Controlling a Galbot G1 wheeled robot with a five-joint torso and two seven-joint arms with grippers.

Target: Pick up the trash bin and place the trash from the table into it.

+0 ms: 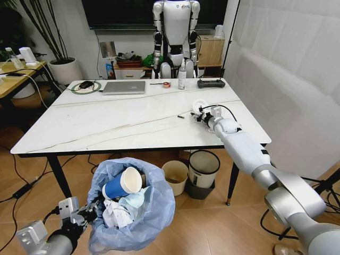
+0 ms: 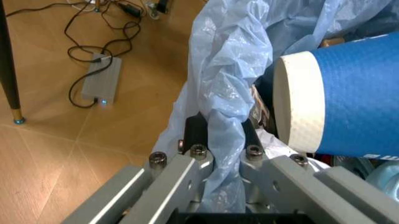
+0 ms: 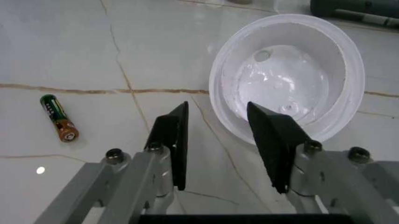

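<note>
Near the table (image 1: 133, 119) right edge, right hand (image 3: 218, 135) straddles lid (image 3: 293, 74) rim

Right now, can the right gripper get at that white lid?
Probably yes: the right gripper is open at the white lid, one finger over its rim, with bare table around it.
</note>
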